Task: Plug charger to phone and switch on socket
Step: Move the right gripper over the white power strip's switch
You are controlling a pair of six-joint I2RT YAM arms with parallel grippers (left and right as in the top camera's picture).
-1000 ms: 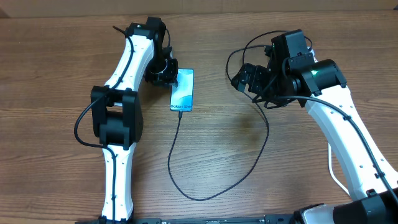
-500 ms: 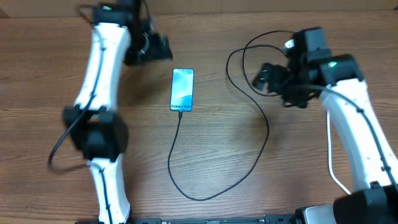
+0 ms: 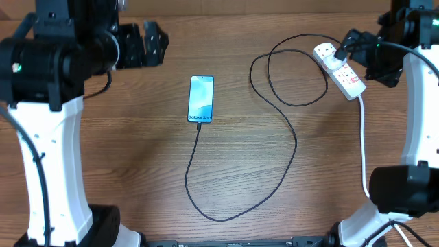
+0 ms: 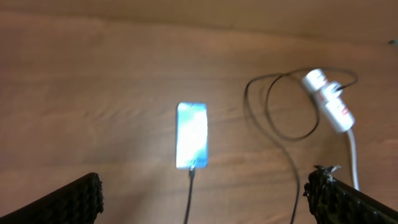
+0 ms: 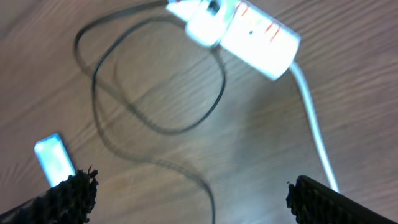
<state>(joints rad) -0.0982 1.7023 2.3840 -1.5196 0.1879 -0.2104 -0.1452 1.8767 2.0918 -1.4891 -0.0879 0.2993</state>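
The phone (image 3: 201, 99) lies face up, screen lit, in the middle of the table. The charger (image 3: 295, 147), a thin black cable, is plugged into the phone's near short edge, loops toward the front and coils back to the socket (image 3: 341, 68), a white strip at the far right. My left gripper (image 3: 142, 45) hangs open, high and to the left of the phone, holding nothing. My right gripper (image 3: 362, 53) is open above the socket, apart from it. The left wrist view shows the phone (image 4: 191, 135) and socket (image 4: 328, 102) far below the gripper (image 4: 205, 194). The right wrist view shows the socket (image 5: 249, 34) and phone (image 5: 55, 160) beyond its gripper (image 5: 199, 199).
The socket's thick white cord (image 3: 362, 137) runs down the right side toward the front edge, beside the right arm's base (image 3: 401, 189). The left arm's white links (image 3: 48, 137) stand along the left side. Bare wood surrounds the phone.
The left gripper opened beside the phone, then rose and drew back to the far left. The right arm swung right and up, uncovering the socket. Phone and cable stayed put.
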